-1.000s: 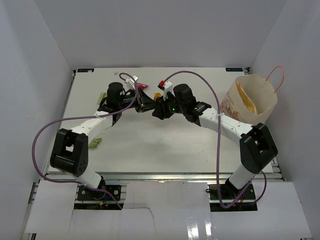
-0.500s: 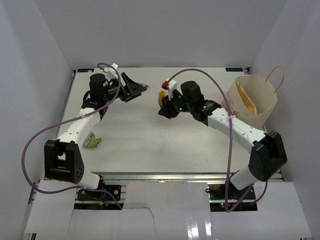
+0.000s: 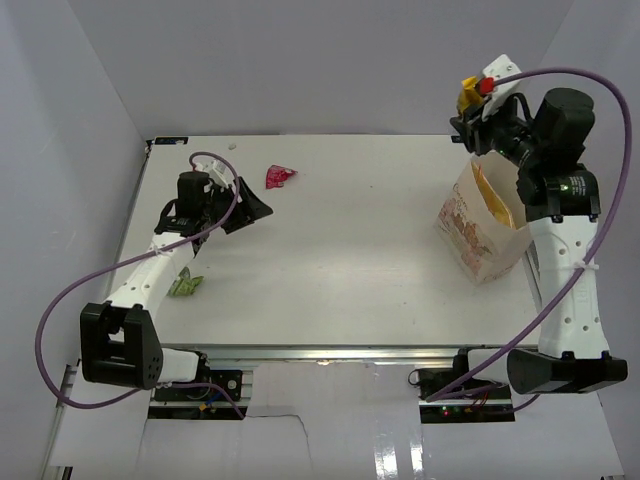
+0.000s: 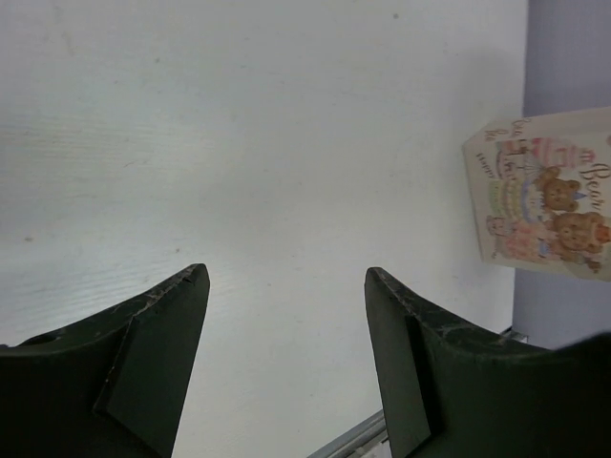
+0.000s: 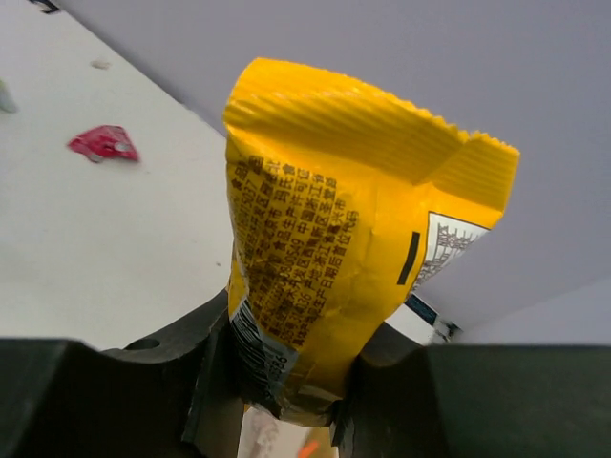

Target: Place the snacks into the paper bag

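Right wrist view: the yellow candy pack [image 5: 334, 258] stands upright, pinched at its lower end by the right gripper [image 5: 282, 382] — the paper bag [image 3: 480, 235] sits open below it. The left gripper [image 4: 286, 353] is spread and empty — the pink wrapper [image 3: 279, 177] lies just beyond its fingertips, untouched.

Table [image 3: 330, 280]: white, matte, evenly lit | walls [image 3: 320, 60]: pale grey panels boxing in three sides (soft shadow in the corners) | near edge: metal rail [image 3: 330, 353] showing

paper bag [image 3: 466, 226] far right on table [image 3: 340, 272], wrapper [image 3: 279, 177] rear left
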`<act>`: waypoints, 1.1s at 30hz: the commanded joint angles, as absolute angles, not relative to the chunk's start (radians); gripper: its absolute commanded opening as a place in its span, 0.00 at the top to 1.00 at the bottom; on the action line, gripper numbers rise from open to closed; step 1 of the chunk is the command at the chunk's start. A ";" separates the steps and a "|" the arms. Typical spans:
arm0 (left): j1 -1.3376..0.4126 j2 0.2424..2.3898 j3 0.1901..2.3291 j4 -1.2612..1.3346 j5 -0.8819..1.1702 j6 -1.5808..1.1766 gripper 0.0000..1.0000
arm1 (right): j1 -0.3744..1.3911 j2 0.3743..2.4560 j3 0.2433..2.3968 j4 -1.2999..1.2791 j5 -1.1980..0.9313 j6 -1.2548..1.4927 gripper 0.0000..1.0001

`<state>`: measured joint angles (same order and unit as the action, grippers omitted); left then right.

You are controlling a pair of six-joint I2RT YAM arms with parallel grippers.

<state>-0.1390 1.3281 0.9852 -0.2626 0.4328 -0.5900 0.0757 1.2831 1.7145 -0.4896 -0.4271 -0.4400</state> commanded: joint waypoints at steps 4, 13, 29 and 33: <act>-0.135 1.296 0.965 -0.350 0.267 -0.508 0.23 | -0.165 1.365 1.781 -0.686 -0.354 -0.492 0.85; -0.127 1.206 0.910 -0.472 0.061 -0.586 0.23 | -0.268 1.430 1.636 -0.807 -0.255 -0.604 0.80; -0.011 1.172 0.930 -0.845 -0.340 -0.646 0.02 | -0.296 1.434 1.821 -0.808 -0.582 -0.578 0.08; 0.049 1.293 0.974 -0.868 -0.379 -0.600 0.05 | -0.295 1.427 1.815 -0.781 -0.736 -0.558 0.06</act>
